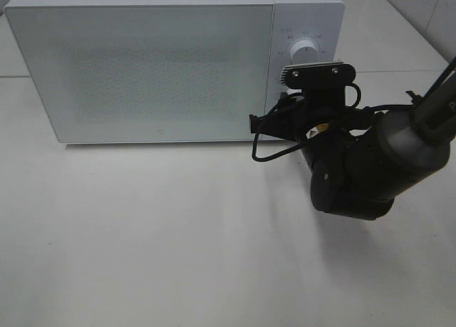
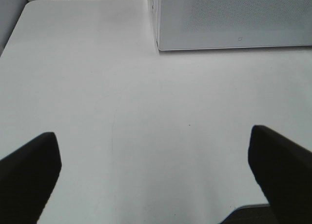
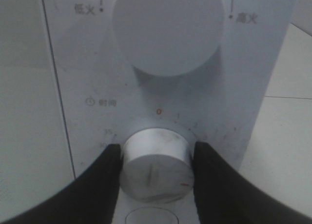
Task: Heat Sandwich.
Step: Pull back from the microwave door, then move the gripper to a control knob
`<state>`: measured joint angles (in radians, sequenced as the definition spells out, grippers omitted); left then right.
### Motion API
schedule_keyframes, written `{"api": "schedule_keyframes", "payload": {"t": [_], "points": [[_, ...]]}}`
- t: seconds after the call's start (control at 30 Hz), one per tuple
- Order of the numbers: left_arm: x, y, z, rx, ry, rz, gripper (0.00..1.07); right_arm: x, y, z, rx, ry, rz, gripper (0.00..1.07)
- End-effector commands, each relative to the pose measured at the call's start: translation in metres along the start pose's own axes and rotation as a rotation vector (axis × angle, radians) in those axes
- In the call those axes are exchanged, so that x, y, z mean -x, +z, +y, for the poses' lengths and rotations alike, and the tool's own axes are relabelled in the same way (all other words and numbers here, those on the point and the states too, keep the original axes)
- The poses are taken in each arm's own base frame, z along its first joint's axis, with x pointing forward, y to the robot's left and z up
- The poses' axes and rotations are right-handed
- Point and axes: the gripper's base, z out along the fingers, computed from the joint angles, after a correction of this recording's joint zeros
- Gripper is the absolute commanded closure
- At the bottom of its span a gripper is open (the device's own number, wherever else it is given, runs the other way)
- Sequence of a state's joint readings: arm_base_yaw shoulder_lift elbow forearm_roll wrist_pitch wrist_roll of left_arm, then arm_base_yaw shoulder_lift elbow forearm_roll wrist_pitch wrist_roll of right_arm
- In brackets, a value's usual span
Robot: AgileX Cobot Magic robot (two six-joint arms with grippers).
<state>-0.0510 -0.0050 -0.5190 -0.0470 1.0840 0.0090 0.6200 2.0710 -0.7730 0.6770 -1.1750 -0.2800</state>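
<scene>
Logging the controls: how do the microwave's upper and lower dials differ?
The upper dial stands free; the lower dial sits between the right tool's fingers. The upper dial looks bigger than the lower dial. The lower dial's face bears a line; the upper dial's is plain. Both are round and white.

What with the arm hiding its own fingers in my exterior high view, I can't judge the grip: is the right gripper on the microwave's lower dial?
Observer: Yes. In the right wrist view the right gripper has a finger against each side of the lower dial.
Operator: Which dial is that?
Observer: The timer. A clock symbol and a red 0 sit above it.
Operator: And the other arm?
Observer: The left gripper hangs open over the table, with nothing between its fingers.
</scene>
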Motion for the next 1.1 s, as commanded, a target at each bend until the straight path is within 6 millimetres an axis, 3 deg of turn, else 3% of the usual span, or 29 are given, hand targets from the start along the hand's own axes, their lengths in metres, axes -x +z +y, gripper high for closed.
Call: {"api": "schedule_keyframes", "payload": {"t": [0.03, 1.1], "points": [[-0.0004, -0.0017, -0.0005, -0.004, -0.001, -0.028, 0.07, 0.0022, 0.0002, -0.0013, -0.009, 0.079, -0.018, 0.98], [-0.0004, -0.0017, -0.0005, -0.004, -0.001, -0.028, 0.07, 0.0093, -0.0003, 0.0023, 0.083, 1.159, -0.067, 0.96]]}}
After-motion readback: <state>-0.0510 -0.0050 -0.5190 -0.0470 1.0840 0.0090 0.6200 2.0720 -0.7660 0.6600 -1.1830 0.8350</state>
